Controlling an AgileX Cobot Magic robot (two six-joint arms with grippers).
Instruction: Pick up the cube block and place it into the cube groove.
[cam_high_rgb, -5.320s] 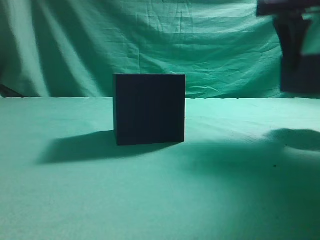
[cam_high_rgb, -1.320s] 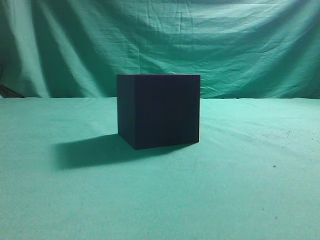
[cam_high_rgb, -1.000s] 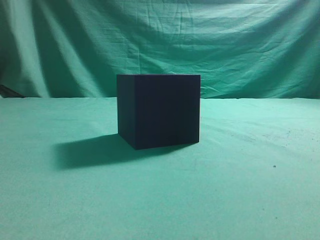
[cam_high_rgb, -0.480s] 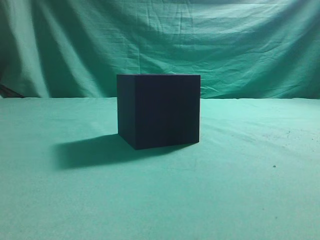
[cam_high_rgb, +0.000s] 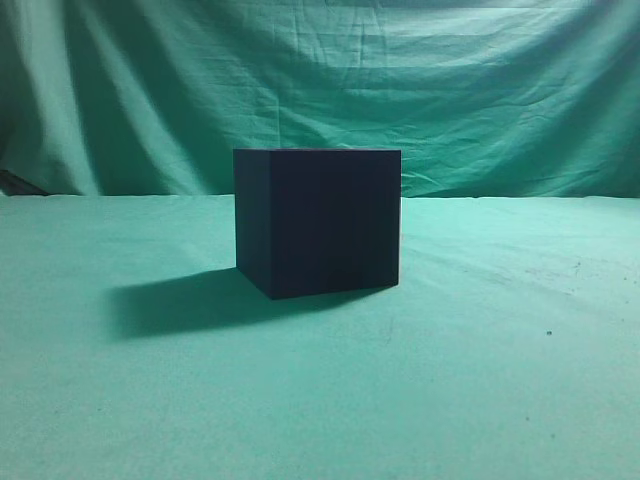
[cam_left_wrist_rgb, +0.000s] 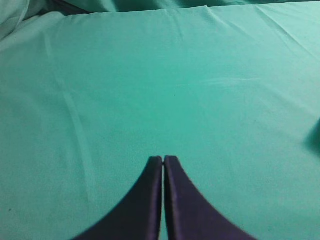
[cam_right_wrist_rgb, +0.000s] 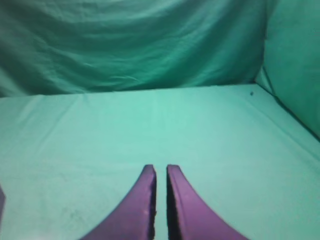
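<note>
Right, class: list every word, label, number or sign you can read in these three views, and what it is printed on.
None can be read.
The dark box: plain sides, no label.
The green cloth: no print.
The left hand and right hand: no markings.

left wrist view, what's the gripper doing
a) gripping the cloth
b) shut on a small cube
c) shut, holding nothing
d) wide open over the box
c: the left gripper has its fingertips pressed together with nothing between them, hanging above bare green cloth.
</note>
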